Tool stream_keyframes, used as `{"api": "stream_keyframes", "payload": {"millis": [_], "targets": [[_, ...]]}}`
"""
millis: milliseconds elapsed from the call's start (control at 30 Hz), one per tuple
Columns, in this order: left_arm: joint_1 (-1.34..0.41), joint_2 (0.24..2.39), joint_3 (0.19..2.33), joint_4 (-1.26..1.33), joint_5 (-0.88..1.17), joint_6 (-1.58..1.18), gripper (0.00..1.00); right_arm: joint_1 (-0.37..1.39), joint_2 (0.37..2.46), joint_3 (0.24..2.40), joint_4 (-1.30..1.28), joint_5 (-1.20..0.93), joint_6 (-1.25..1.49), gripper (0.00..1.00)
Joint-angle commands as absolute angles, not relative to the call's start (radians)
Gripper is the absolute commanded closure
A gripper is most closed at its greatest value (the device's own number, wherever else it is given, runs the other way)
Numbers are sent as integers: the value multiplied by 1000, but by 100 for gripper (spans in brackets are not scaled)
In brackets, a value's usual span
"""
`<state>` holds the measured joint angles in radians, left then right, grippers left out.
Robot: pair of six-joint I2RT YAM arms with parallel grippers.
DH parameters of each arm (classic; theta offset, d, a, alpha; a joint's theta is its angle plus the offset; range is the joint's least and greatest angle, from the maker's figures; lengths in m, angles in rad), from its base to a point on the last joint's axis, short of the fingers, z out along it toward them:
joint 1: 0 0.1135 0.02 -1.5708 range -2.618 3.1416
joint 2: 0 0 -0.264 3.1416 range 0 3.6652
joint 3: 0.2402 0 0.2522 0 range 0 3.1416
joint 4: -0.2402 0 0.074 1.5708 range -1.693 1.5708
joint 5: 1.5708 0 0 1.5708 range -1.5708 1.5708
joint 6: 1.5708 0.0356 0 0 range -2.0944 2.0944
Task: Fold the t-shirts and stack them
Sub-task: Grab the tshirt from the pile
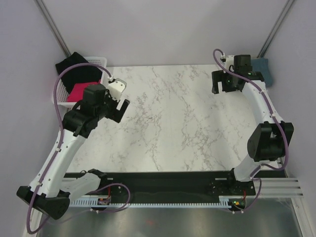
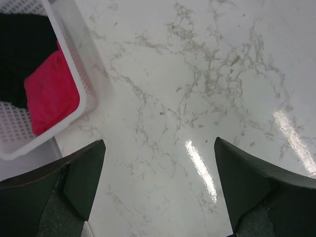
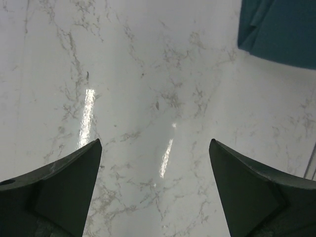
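Arms (image 1: 64,148) arch over the table (image 1: 163,123); left fingers (image 2: 84,182) and right fingers (image 3: 64,187) spread, empty.

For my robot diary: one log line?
left gripper open, near basket | right gripper open, near blue shirt | red shirt, black shirt in basket

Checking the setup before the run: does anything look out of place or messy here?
Only slightly: the black t-shirt hangs bunched over the far rim of the white basket, not lying fully inside. Nothing looks spilled or damaged.
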<state>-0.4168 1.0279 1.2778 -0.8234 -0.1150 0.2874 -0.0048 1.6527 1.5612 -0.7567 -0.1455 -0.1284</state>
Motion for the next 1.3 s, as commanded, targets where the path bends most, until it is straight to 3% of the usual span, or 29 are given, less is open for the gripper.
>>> {"api": "stream_keyframes", "payload": {"millis": [0, 33, 67, 133, 200, 233, 367, 567, 767, 1167, 1267], "targets": [[-283, 1072, 1258, -784, -172, 330, 1, 107, 1710, 1687, -700, -215, -144, 2], [-244, 1095, 1291, -784, -172, 330, 1, 139, 1750, 1716, -649, -111, -123, 2], [-206, 1156, 1316, -427, -205, 536, 2, 170, 1772, 1744, -617, -33, -83, 2], [-74, 1231, 1432, -478, -123, 455, 4, 242, 1849, 1871, -583, 197, 77, 2], [-2, 1365, 1530, -546, -24, 313, 4, 242, 1902, 2048, -618, 219, 165, 2], [91, 1415, 1622, -601, 0, 270, 4, 238, 1920, 2084, -623, 215, 211, 2], [175, 1606, 1773, -644, 143, 204, 4, 157, 1954, 2152, -606, -240, 178, 2], [247, 1908, 2000, -738, 166, 219, 9, 115, 2036, 2168, -627, -486, 203, 2], [284, 2061, 2097, -759, 203, 247, 10, 166, 2045, 2125, -646, -289, 12, 2], [302, 2282, 2155, -770, 158, 255, 16, 164, 2023, 2063, -635, -245, 8, 2], [301, 2315, 2145, -775, 144, 284, 26, 166, 2017, 2040, -637, -236, 8, 2]]}}
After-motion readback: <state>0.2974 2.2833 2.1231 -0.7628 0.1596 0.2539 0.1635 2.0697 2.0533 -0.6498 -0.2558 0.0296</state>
